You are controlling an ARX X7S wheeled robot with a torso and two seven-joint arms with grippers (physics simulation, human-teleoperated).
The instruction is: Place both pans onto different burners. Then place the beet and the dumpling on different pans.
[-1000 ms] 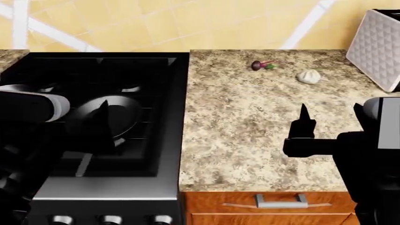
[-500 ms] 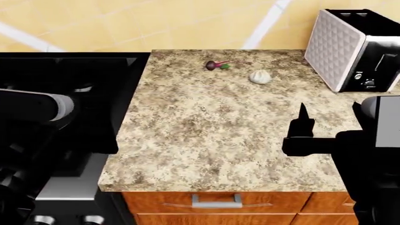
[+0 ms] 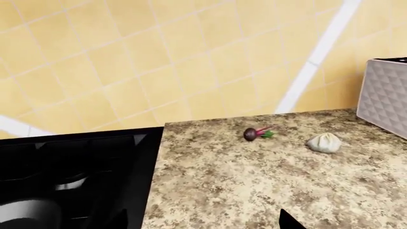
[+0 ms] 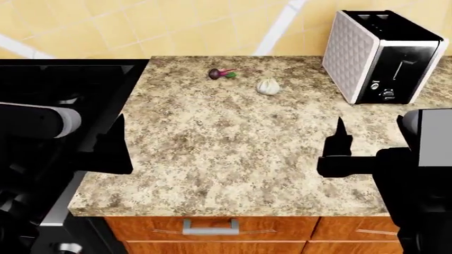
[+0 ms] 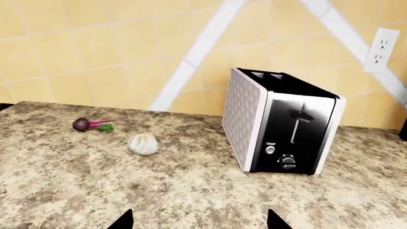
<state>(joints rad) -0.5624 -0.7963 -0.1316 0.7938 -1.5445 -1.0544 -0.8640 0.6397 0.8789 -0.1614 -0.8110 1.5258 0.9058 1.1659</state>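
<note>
The beet (image 4: 220,73) and the off-white dumpling (image 4: 268,86) lie side by side, apart, near the back of the granite counter (image 4: 226,153). Both also show in the wrist views: beet (image 3: 253,134) (image 5: 83,125), dumpling (image 3: 324,142) (image 5: 144,143). My left gripper (image 4: 116,132) (image 3: 203,224) hovers open over the counter's left edge by the black stove (image 4: 56,90). My right gripper (image 4: 340,132) (image 5: 200,223) is open over the counter's right part. Both are well short of the food and hold nothing. A glossy bit of one pan (image 3: 25,213) shows on the stove near a burner (image 3: 70,182). The other pan is out of view.
A white and black toaster (image 4: 381,55) (image 5: 279,126) stands at the counter's back right, just right of the dumpling. A tiled wall (image 4: 177,26) with an outlet (image 5: 380,56) closes the back. Drawers with a metal handle (image 4: 210,227) lie below the front edge.
The head view has swung to the right: the stove slid out to the left and the whole toaster came into view. Both grippers stay open and empty.
</note>
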